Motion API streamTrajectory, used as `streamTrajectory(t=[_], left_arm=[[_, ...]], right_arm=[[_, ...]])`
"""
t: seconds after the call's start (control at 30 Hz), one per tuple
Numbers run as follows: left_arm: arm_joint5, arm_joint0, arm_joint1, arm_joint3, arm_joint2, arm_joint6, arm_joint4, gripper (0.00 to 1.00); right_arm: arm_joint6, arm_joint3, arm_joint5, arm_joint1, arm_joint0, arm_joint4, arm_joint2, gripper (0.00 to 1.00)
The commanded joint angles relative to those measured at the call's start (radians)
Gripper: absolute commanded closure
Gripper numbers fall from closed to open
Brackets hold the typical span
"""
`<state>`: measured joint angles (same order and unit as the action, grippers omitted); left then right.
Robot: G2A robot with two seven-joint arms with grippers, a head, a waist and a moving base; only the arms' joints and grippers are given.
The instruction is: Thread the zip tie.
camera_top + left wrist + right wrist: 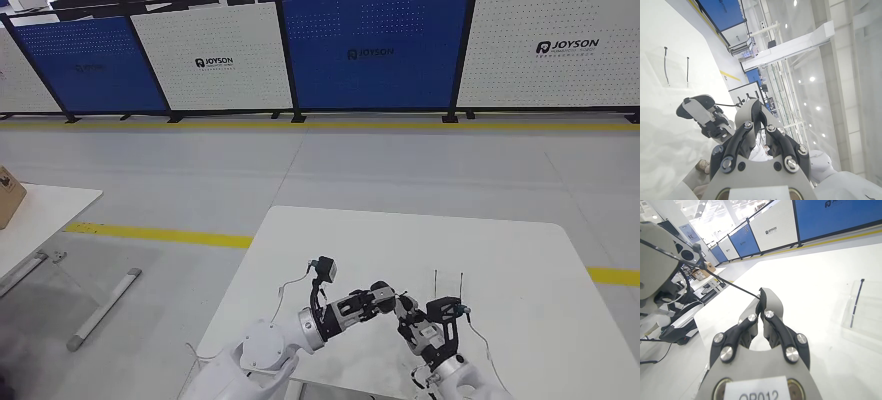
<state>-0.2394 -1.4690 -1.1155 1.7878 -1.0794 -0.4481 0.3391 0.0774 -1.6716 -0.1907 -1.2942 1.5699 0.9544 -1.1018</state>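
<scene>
Black zip tie (734,284), probably light, springy, slick: right gripper (761,294) pinches its tail, left gripper (759,109) clamps it farther along; best held near the tip.

Top view: above the arms, looking down and forward across white table (400,240) to far partition panels (370,50). Left wrist view: tight behind left gripper (760,111), rolled sideways, facing right. Right wrist view: tight behind right gripper (761,300), facing far-left. Shared by all: spare zip ties (435,282) at table's right. Wrist views also share the zip tie (725,281).
</scene>
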Motion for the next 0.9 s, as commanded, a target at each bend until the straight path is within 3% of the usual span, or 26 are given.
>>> streamTrajectory(t=[0.0,0.1,0.27,0.4,0.63,0.87], left_arm=[[-0.005,-0.004,0.0,0.003,-0.002,0.001,-0.001,1.0],[-0.001,-0.006,0.001,0.003,-0.004,-0.001,-0.008,1.0],[0.054,0.006,0.001,-0.011,0.009,-0.008,-0.028,1.0],[0.059,0.017,-0.001,-0.024,0.018,-0.01,-0.025,1.0],[0.056,0.019,-0.001,-0.024,0.02,-0.007,-0.029,1.0],[0.013,0.006,0.0,-0.014,0.007,-0.009,-0.005,1.0]], right_arm=[[0.004,0.003,0.003,0.0,-0.003,0.007,0.004,1.0],[0.007,0.007,0.003,-0.001,-0.007,0.016,0.01,1.0],[-0.028,-0.008,-0.031,0.0,0.007,-0.05,-0.006,1.0],[-0.042,-0.025,-0.03,0.003,0.024,-0.069,-0.026,1.0],[-0.033,-0.024,-0.022,0.004,0.025,-0.077,-0.029,1.0],[0.01,-0.009,0.003,0.004,0.006,-0.042,-0.01,1.0]])
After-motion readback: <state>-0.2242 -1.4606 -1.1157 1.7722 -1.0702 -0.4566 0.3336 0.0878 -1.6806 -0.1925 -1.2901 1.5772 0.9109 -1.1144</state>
